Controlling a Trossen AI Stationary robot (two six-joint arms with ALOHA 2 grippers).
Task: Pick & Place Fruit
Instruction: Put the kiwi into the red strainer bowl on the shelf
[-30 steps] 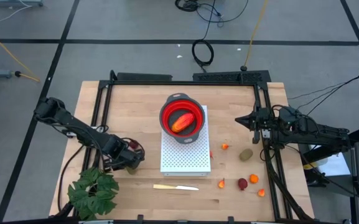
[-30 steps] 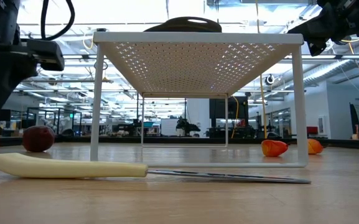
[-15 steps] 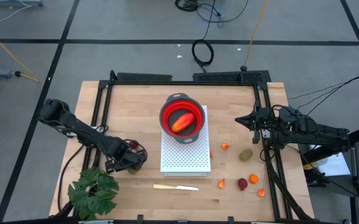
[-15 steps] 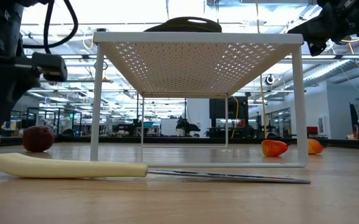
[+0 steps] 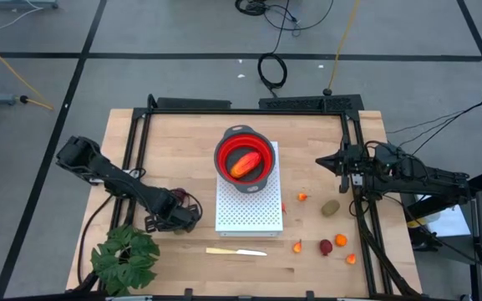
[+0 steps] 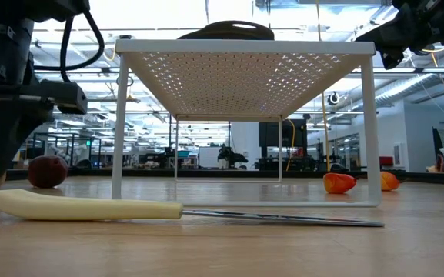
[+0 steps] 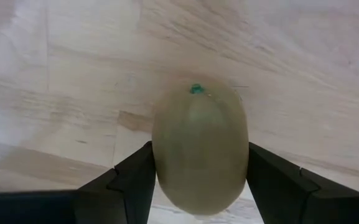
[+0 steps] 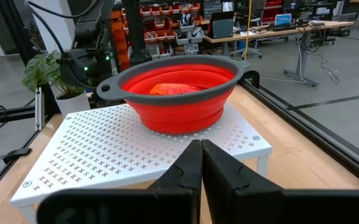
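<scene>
A white perforated rack (image 5: 249, 206) stood mid-surface on the wooden surface (image 5: 190, 138), carrying a red collapsible bowl (image 5: 245, 159) with a grey rim on its far end. A pale yellow knife (image 5: 235, 251) lay flat just in front of the rack. A green leafy plant (image 5: 124, 257) sat at the near left corner.

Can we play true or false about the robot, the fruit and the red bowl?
1. The left pincer is holding an olive-brown oval fruit. True.
2. The red bowl is empty. False: a red-orange oblong fruit lies inside it.
3. The red bowl sits on top of the white rack. True.
4. The right pincer is wide open. False: it is shut and holds nothing.
5. The pale yellow knife is inside the bowl. False: it lies on the wooden table, in front of the rack.
</scene>
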